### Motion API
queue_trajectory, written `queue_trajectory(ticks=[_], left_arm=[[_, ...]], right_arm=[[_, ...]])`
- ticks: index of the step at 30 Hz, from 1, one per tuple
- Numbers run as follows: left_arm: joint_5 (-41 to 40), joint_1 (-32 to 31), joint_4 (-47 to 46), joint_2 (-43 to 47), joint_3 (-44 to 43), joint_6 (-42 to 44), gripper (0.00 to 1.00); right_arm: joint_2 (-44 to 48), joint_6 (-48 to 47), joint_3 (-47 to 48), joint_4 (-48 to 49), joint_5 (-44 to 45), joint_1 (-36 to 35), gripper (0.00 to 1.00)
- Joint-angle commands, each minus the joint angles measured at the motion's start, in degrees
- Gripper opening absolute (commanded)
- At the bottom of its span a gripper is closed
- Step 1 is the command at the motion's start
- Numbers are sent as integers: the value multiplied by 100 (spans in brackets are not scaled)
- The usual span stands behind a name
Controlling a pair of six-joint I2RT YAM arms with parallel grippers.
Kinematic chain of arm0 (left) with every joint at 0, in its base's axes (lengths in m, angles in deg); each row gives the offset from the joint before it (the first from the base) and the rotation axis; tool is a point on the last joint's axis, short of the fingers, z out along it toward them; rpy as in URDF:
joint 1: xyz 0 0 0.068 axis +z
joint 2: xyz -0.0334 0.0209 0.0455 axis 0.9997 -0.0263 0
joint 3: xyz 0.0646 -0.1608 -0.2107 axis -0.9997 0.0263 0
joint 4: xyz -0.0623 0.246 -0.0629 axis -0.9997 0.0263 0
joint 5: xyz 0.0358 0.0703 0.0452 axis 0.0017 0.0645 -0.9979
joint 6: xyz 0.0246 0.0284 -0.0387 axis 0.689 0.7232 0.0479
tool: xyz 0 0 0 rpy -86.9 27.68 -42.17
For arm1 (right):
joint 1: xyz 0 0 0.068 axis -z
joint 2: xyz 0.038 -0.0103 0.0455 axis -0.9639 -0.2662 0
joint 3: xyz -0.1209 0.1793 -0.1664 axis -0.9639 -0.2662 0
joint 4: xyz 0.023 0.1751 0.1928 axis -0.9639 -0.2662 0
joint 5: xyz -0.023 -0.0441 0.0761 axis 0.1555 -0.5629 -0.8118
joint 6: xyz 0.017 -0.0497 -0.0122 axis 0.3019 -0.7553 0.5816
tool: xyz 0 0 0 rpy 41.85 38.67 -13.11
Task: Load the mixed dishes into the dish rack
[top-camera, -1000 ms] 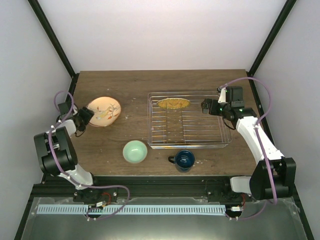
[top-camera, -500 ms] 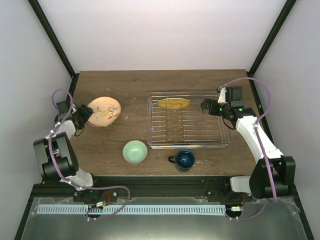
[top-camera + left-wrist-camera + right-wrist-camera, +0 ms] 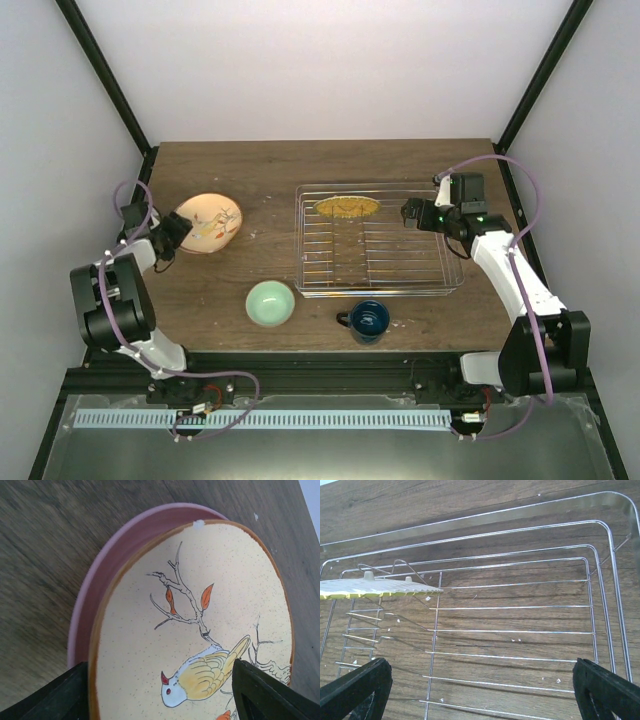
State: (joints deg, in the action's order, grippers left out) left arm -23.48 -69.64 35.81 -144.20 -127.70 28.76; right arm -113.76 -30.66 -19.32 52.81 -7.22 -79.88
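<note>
The cream plate [image 3: 208,222] with a bird and branch pattern lies on the pink plate [image 3: 107,565] at the table's left; it fills the left wrist view [image 3: 200,630]. My left gripper [image 3: 170,233] is open at the stack's left edge, and its fingers [image 3: 55,697] straddle the cream plate's near rim. The lime-green plate [image 3: 347,206] stands in the far left part of the dish rack [image 3: 445,285] and shows edge-on in the right wrist view [image 3: 380,587]. My right gripper [image 3: 409,212] is open and empty over the rack's wires [image 3: 520,607]. The mint-green bowl [image 3: 270,303] and the dark blue mug [image 3: 369,320] sit at the front.
The rack's low wire sides and upright tines [image 3: 400,567] stand under my right gripper. Black frame posts [image 3: 105,80] rise at the table's back corners. The mug lies between the rack and the near edge, and the bowl off the rack's front left corner.
My left gripper drew back a little to the left, then returned to the plate stack's edge. The right arm and the dishes have barely moved.
</note>
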Motion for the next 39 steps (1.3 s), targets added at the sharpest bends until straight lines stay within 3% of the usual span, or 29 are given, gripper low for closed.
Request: queue_trajectory(ticks=[1,10,20,39], left_arm=[[145,-71,-371,-238,132,-80,76],[328,-206,-981,-689,298,-233,70],[476,-206,-1129,-660,425,-244,28],[-193,-68,242,351,127,441,11]], right_arm=[[-67,-62,230,-4,-34,31,100],[-131,-76,228,1,-35,31,100],[-129,-99,227,-35,-1,27,100],[-137,-104,144,45,-133,15,100]])
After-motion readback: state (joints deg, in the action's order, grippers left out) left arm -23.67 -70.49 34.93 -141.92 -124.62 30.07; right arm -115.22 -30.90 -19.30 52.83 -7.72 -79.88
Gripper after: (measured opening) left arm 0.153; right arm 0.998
